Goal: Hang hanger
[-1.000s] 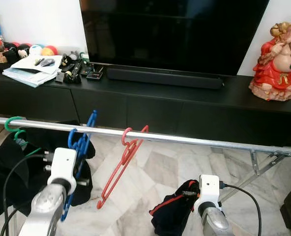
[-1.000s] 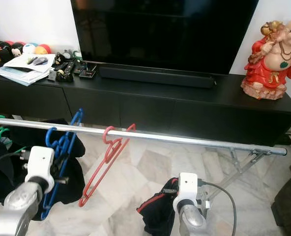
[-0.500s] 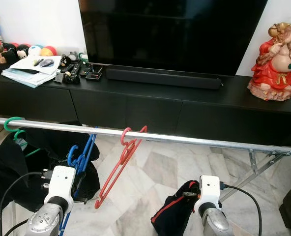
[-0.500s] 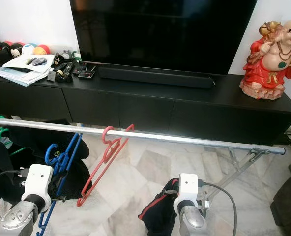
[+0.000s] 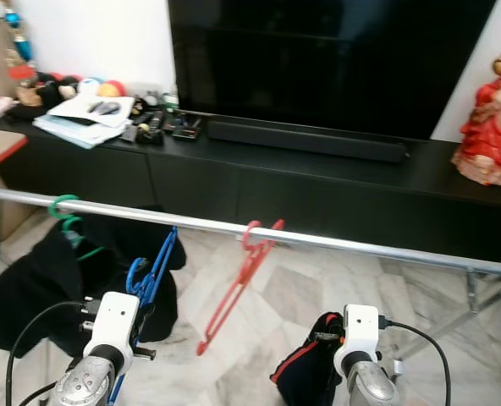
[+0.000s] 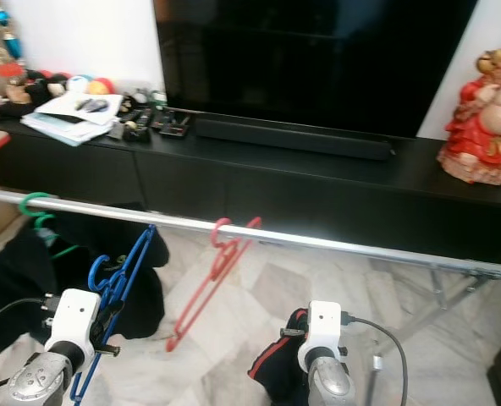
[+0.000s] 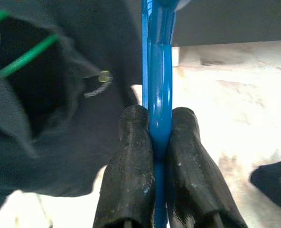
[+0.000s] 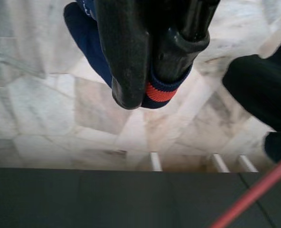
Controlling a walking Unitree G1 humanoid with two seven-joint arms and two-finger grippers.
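A silver rail [image 5: 360, 244] crosses in front of me. A red hanger [image 5: 242, 275] hangs on it near the middle. A green hanger [image 5: 63, 208] with black clothing [image 5: 26, 283] hangs at the left end. My left gripper [image 7: 157, 140] is shut on a blue hanger [image 5: 157, 264], held low. Its hook [image 5: 135, 272] is below the rail and its upper tip reaches up close to the bar. My right gripper [image 8: 154, 80] is shut on a dark navy garment with a red stripe [image 8: 157, 92], which hangs low over the floor [image 5: 305, 372].
Behind the rail stands a long black TV console [image 5: 318, 182] with a large TV [image 5: 335, 59], a red statue [image 5: 492, 123] at the right and papers and small items [image 5: 85, 114] at the left. The rack's folding leg [image 5: 479, 288] stands on the marble floor at the right.
My left arm has dropped, carrying the blue hanger from the rail's height to below it. The camera has turned left, shifting the scene to the right. My right arm keeps its height.
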